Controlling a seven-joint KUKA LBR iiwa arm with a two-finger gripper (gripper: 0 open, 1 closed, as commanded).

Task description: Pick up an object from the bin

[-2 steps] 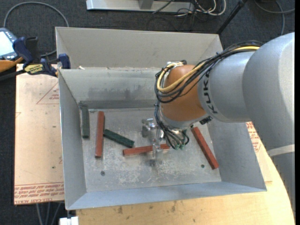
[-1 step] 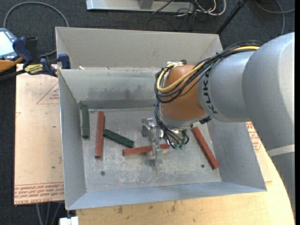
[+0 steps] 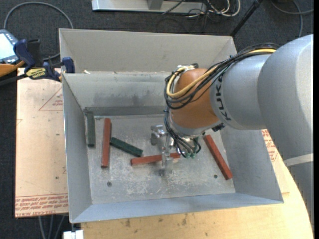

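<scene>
My gripper [image 3: 164, 164] reaches down near the middle of the bin floor, its fingertips around a flat red bar [image 3: 149, 160] that lies crosswise there. The bar passes between the fingers, which stand close on either side of it. A dark green bar [image 3: 125, 146] lies slanted just to the left of the red one. A second red bar [image 3: 217, 156] lies slanted along the right side of the bin, to the right of the gripper.
Another red bar [image 3: 106, 142] lies lengthwise at the left, and a dark grey-green bar [image 3: 90, 131] rests against the left wall. The arm with its orange cover and cables hangs over the bin's middle right.
</scene>
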